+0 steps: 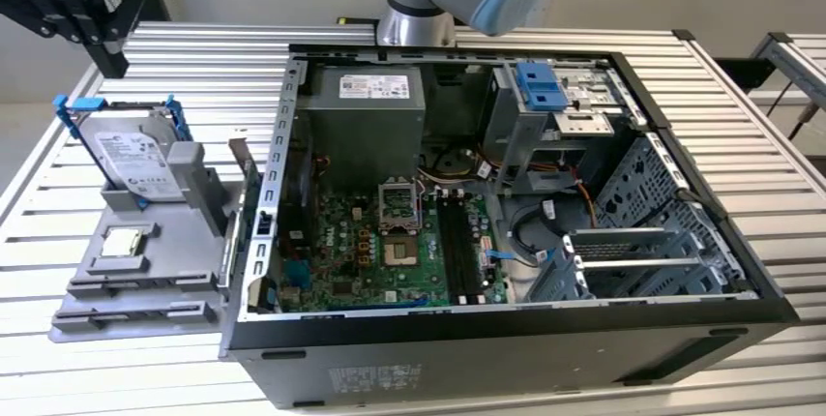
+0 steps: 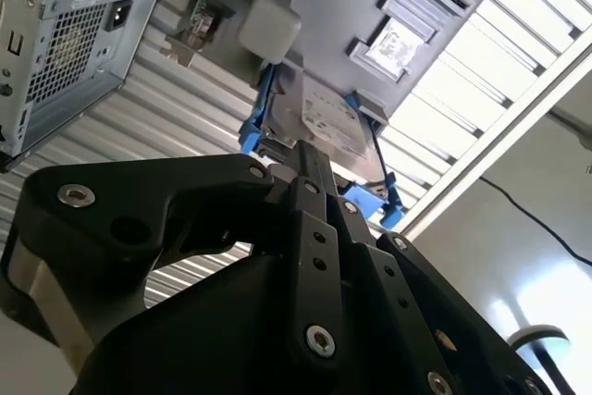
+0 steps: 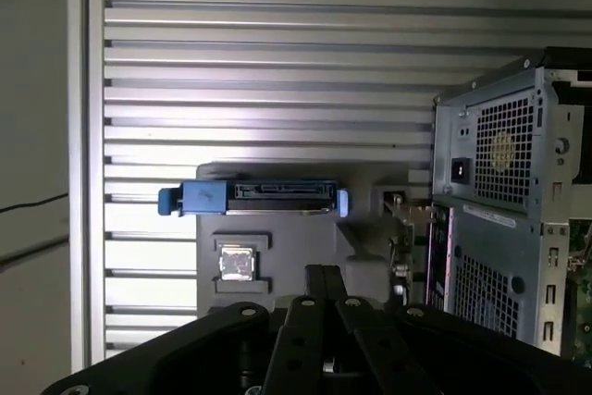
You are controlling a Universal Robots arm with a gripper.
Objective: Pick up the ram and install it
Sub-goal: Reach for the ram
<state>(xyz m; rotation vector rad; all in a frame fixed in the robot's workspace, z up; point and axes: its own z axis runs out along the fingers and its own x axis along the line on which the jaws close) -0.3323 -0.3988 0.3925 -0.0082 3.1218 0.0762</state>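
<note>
My black gripper [image 1: 111, 60] hangs high over the far left of the table, above the grey parts tray [image 1: 142, 281]. Its fingers [image 3: 324, 277] lie together with nothing between them; the second wrist view shows the gripper [image 2: 305, 156] the same way. A thin dark expansion card stands on edge at the tray's side nearest the case; in the first wrist view the card [image 3: 405, 214] sits beside the case. The open computer case [image 1: 516, 53] holds the motherboard, with its long black memory slots [image 1: 457, 242] right of the processor socket.
On the tray stand a hard drive in a blue bracket [image 1: 130, 150] and a small square chip [image 1: 124, 242]. A power supply [image 1: 368, 97] and drive cages [image 1: 555, 106] fill the case's far end. The arm's base [image 1: 427, 0] rises behind the case.
</note>
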